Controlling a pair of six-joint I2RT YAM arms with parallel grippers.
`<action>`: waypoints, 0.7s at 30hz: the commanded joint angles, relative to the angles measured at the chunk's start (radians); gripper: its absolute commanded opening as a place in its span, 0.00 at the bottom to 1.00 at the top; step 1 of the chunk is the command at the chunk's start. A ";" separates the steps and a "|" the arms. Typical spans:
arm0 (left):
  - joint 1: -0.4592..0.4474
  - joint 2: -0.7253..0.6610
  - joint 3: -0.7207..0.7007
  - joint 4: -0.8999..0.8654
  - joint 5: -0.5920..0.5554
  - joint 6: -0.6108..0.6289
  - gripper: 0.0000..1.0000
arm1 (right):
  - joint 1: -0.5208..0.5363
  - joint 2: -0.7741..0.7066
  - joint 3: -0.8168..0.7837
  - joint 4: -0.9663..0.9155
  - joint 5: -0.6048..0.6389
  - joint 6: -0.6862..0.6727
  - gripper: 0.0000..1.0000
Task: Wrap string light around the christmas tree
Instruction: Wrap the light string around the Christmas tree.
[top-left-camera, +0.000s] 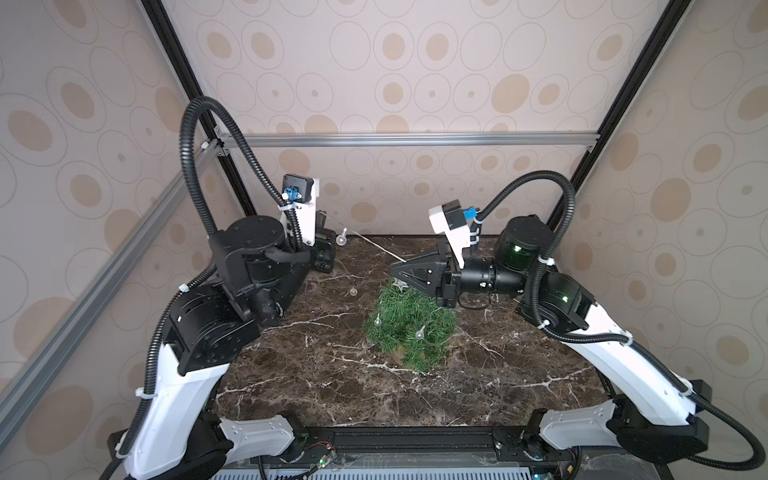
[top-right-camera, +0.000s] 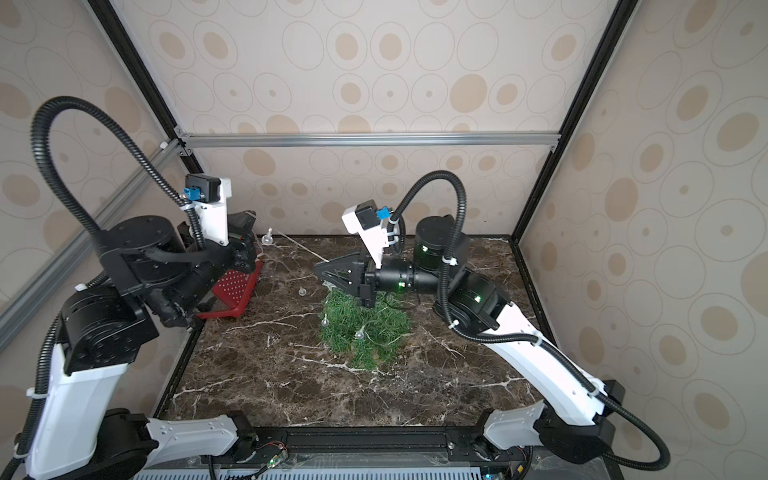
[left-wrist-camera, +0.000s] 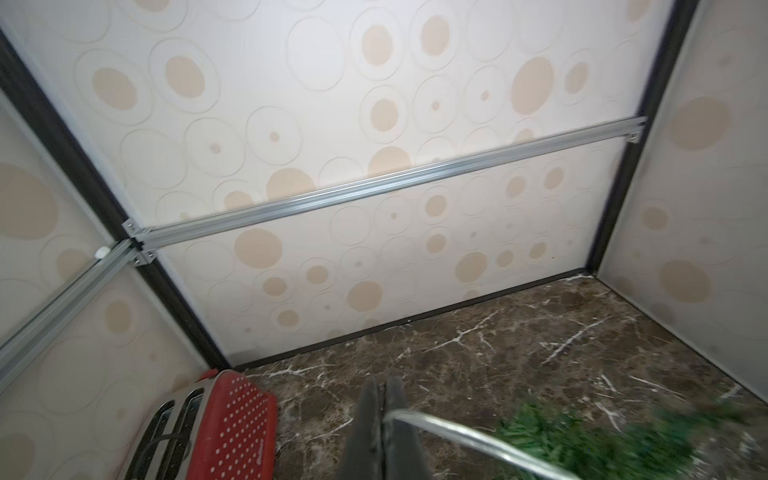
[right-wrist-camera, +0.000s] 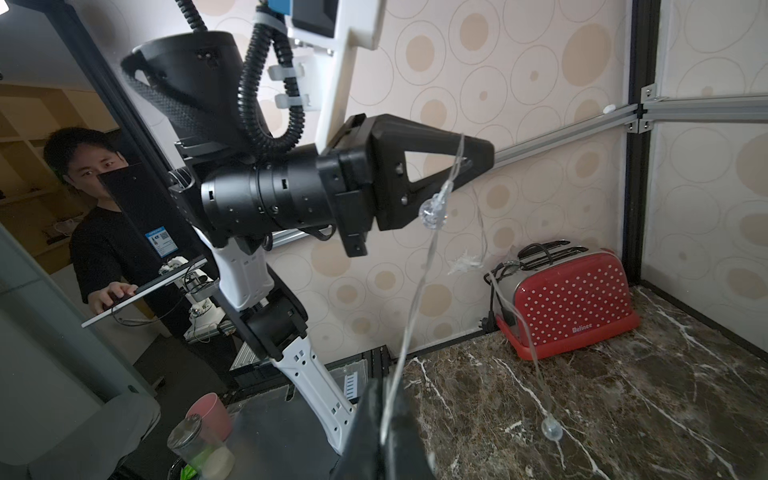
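Circle-patterned walls (top-left-camera: 415, 62), dark marble tabletop (top-left-camera: 332, 395)

Wide bare table (top-left-camera: 332, 395) is seen on the near side of the christmas tree (top-left-camera: 409, 328), and open marble is offered to its near right as well. Above its tip the way is blocked: the right gripper (top-left-camera: 395, 272) is hung there, and the string light (top-left-camera: 374, 243) is stretched taut from it, up toward the tree's far left, to the left gripper (right-wrist-camera: 482, 154). That far-left corner is filled by a red toaster (top-right-camera: 235, 286). Behind the tree, bare marble is crossed overhead by the wire.
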 joint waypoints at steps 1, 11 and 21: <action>0.189 -0.006 0.008 0.052 0.105 -0.065 0.00 | 0.022 0.058 0.049 0.040 -0.008 0.021 0.06; 0.418 0.094 0.070 0.118 0.299 -0.167 0.00 | 0.088 0.201 0.163 0.042 0.127 0.016 0.07; 0.507 0.414 0.319 0.147 0.538 -0.287 0.00 | 0.089 0.325 0.394 -0.169 0.550 -0.120 0.29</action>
